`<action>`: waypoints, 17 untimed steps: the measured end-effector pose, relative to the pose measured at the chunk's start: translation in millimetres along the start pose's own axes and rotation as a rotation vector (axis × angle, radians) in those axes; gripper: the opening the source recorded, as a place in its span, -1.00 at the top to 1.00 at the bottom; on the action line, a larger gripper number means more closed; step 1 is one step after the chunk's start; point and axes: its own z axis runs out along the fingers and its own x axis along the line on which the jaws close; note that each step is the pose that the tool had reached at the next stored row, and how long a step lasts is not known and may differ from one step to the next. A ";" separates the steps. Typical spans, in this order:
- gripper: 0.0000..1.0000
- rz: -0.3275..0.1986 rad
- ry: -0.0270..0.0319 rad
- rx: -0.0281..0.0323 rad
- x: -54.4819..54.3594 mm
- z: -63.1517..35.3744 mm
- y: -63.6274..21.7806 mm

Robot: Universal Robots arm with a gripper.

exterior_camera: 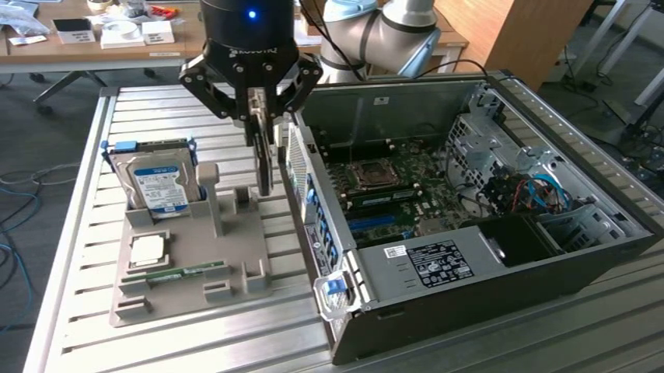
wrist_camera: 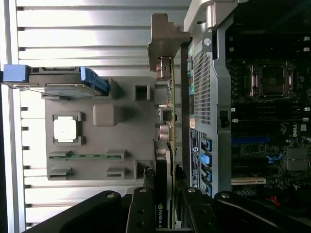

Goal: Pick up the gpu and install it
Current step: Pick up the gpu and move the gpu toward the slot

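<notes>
My gripper [exterior_camera: 266, 116] is shut on the gpu [exterior_camera: 267, 159], which hangs edge-on below the fingers, just above the grey holder's [exterior_camera: 233, 225] right side and close to the open computer case's [exterior_camera: 518, 272] near wall. In the wrist view the gpu [wrist_camera: 168, 116] appears as a thin green card with a black block, its silver end bracket [wrist_camera: 163, 34] at the far end. The gripper [wrist_camera: 164, 196] pinches the card's black block between its fingers [wrist_camera: 144, 199]. The motherboard [exterior_camera: 400, 186] lies exposed inside the case.
The grey holder also carries an upright hard drive [exterior_camera: 158, 183] with a blue-white label, a CPU [exterior_camera: 148, 250] and a RAM stick [exterior_camera: 176, 274]. The case wall with blue clips [wrist_camera: 206, 145] stands right beside the card. A desk with boxes [exterior_camera: 114, 35] sits behind the slatted table [exterior_camera: 207, 342].
</notes>
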 end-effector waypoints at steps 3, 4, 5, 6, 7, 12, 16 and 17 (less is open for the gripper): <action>0.47 0.000 0.0000 0.0000 -3.9 0.1 0.3; 0.47 0.000 0.0000 0.0000 -5.0 0.1 0.4; 0.47 0.000 0.0000 0.0000 -6.0 0.1 0.5; 0.47 0.000 0.0001 0.0001 -7.3 0.1 0.6; 0.47 0.000 0.0001 0.0000 -8.8 0.2 0.7; 0.47 0.000 0.0001 0.0000 -17.8 0.4 1.2; 0.47 0.000 0.0001 -0.0011 -27.2 0.6 1.8; 0.47 0.000 0.0001 -0.0019 -29.9 0.7 1.9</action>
